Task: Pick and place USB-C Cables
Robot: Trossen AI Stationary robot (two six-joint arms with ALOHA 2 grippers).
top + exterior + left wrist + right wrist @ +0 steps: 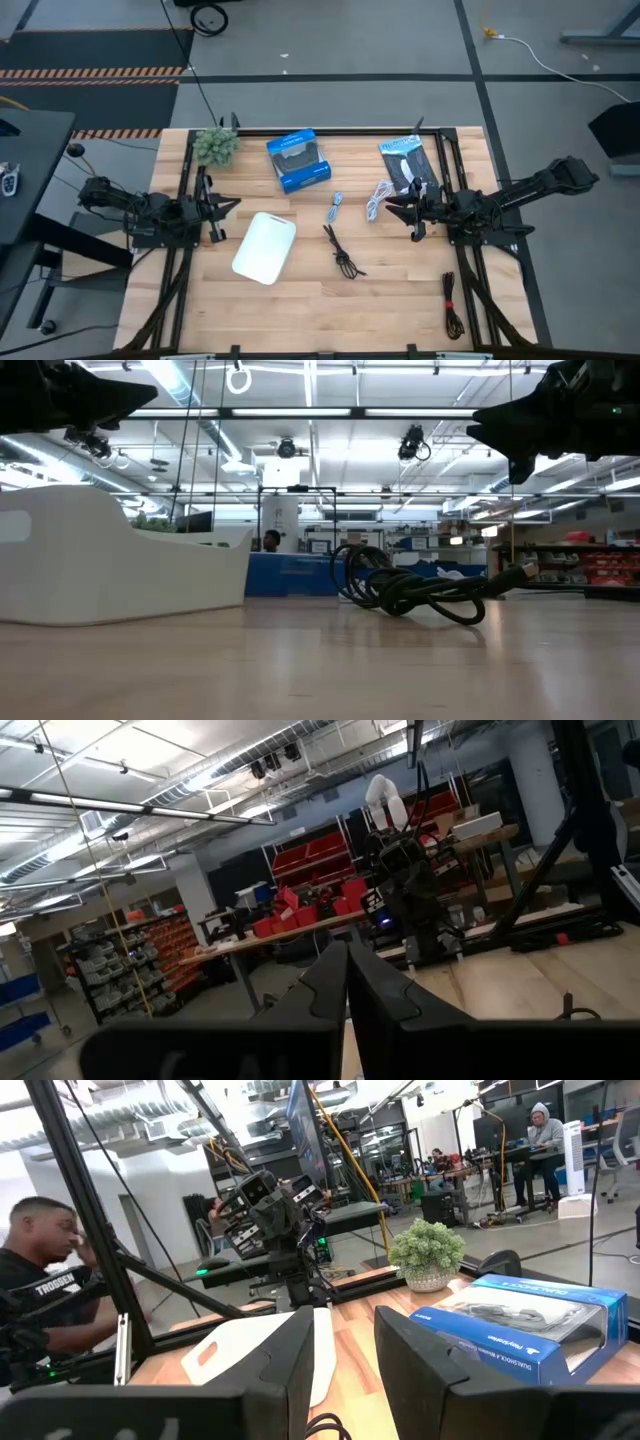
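Note:
Four cable bundles lie flat on the wooden table in the high view: a short grey-blue one (335,208), a white one (378,200), a black one (343,253) at the middle, and a black one with a red tie (452,305) near the right near corner. The low view shows the middle black bundle (410,590) close up. My right gripper (396,207) (345,1345) is open and raised above the table, just right of the white cable. My left gripper (230,205) (347,982) is shut and raised at the table's left side.
A white tray (265,247) (100,560) sits left of centre. At the far side stand a blue box (298,158) (530,1330), a flat black packet with white print (408,165) and a small plant (215,145) (428,1252). People show in the room beyond.

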